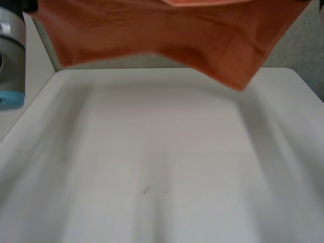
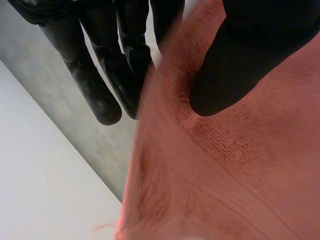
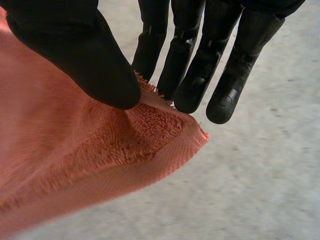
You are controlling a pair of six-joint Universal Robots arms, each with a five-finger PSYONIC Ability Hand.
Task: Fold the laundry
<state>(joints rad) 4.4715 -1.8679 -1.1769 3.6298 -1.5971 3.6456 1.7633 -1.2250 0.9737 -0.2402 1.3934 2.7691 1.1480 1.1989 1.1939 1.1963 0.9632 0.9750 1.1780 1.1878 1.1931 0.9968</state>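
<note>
White counter [image 1: 162, 167], with an orange terry cloth [image 1: 167, 35] hanging above its far edge.
Your left robot hand [image 2: 240, 60] pinches its edge; your right robot hand [image 3: 85, 55] pinches a frayed corner, thumb against fingers.

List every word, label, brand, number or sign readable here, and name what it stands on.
No text can be read anywhere. The orange towel, pinched by the left hand and the right hand, is plain cloth with no tag in sight. The white table carries only a faint speck, no print.
</note>
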